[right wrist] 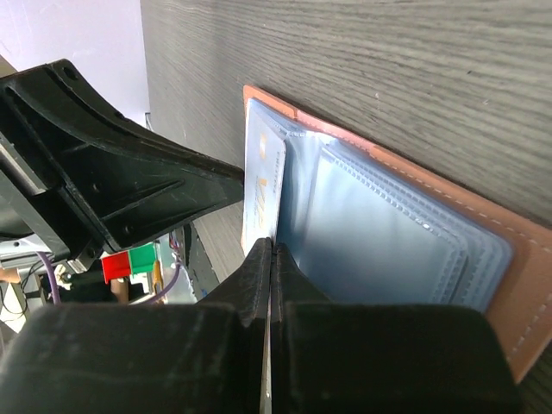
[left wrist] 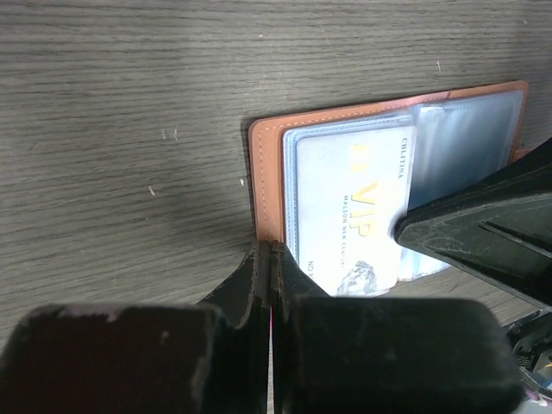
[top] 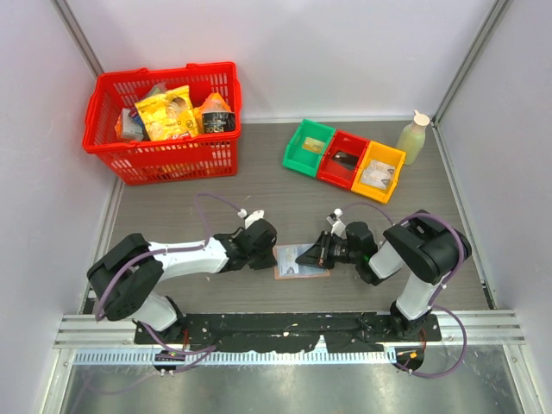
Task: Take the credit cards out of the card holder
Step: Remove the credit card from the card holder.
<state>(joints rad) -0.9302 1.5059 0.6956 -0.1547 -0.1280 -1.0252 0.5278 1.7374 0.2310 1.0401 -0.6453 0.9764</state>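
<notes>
Fingers of the left gripper [left wrist: 271,252] fill the bottom of its wrist view, pressed flat together with no gap. Tips sit at the leather border of the card holder [left wrist: 266,177], partway along its left edge; can't tell if they nip the edge or only touch it. Holder lies open flat on the table [left wrist: 129,103], directly between the two grippers, clear sleeves [right wrist: 388,250] facing up. Just ahead and right of the left tips: a pale VIP-printed credit card [left wrist: 345,216] on that half of the holder. Fingers of the right gripper [right wrist: 270,248] are likewise tight together, tips at that card's long edge from the opposite side; the fingers hide whether the card is pinched. Both gripper noses nearly meet over the card. Pose: the left arm [top: 185,256] is low and stretched out, forearm almost level with the table, wrist pointing at the other gripper. By contrast the right arm [top: 423,246] is folded, elbow raised, wrist turned back toward the left one.
</notes>
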